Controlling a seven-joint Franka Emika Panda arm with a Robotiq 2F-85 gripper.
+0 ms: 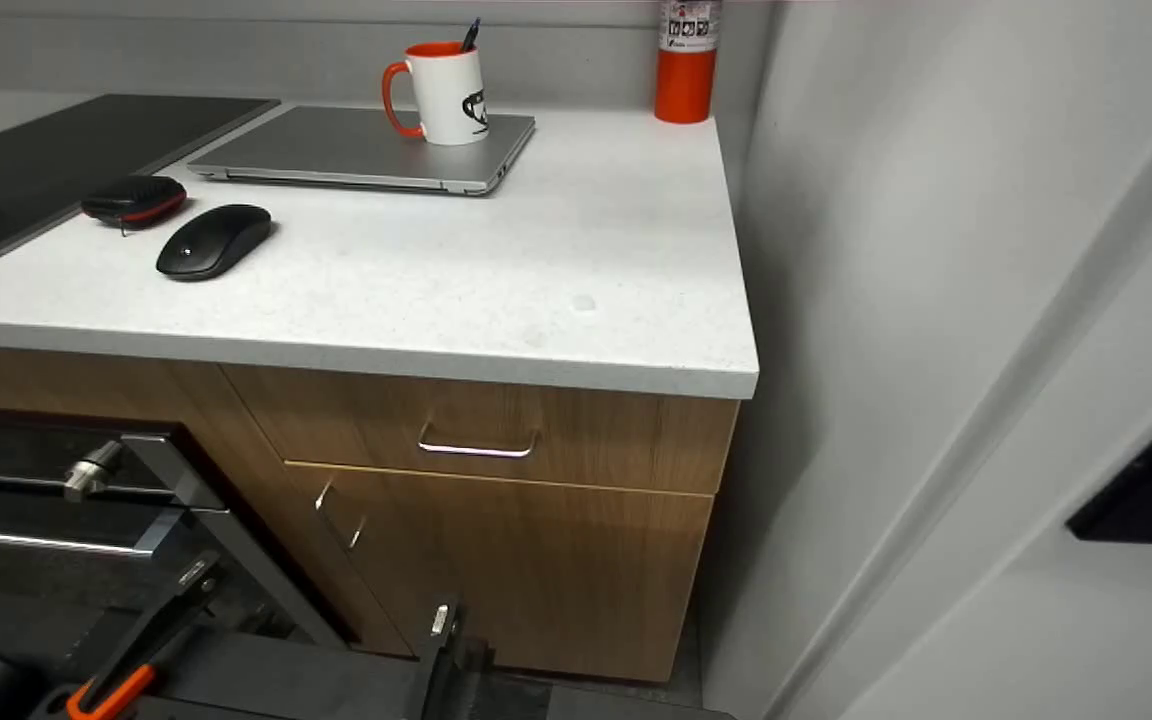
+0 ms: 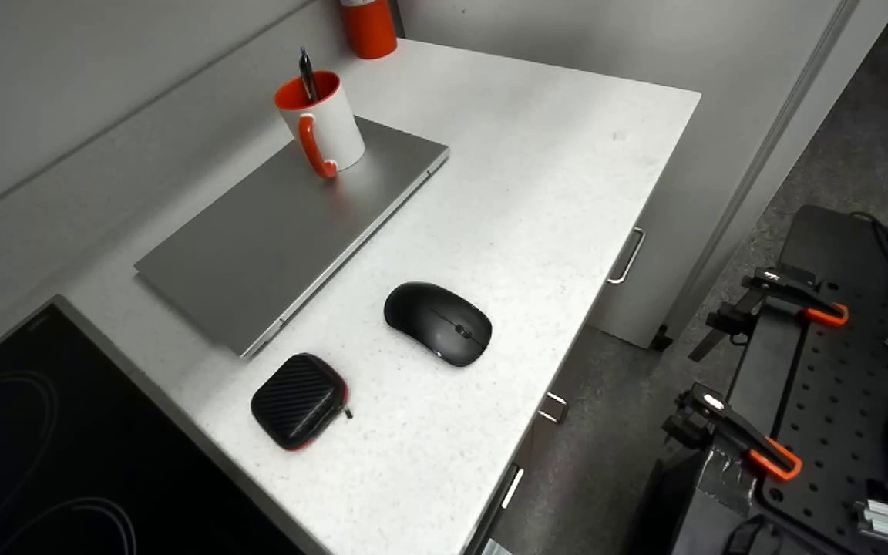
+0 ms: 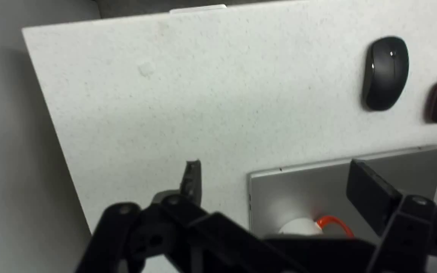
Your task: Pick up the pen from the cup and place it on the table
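Observation:
The dark pen (image 1: 471, 36) stands tilted in the white mug, its upper part above the rim; it shows so in both exterior views (image 2: 307, 73). The cup (image 1: 453, 100) is a white mug with red inside and red handle, upright on the closed laptop (image 2: 336, 137). In the wrist view only part of the cup (image 3: 300, 226) and its handle show; the gripper body hides the rest and the pen. The white table (image 1: 586, 230) lies under the laptop (image 2: 536, 177). My gripper (image 3: 274, 162) is open, nothing between its fingers, above table and laptop; it is outside both exterior views.
The grey laptop (image 1: 326, 145) lies at the back. A black mouse (image 1: 216, 242) and a small black case (image 1: 134, 201) lie in front of it. A red canister (image 1: 685, 85) stands in the back corner by a wall (image 1: 886, 250). A black cooktop (image 2: 51, 447) adjoins.

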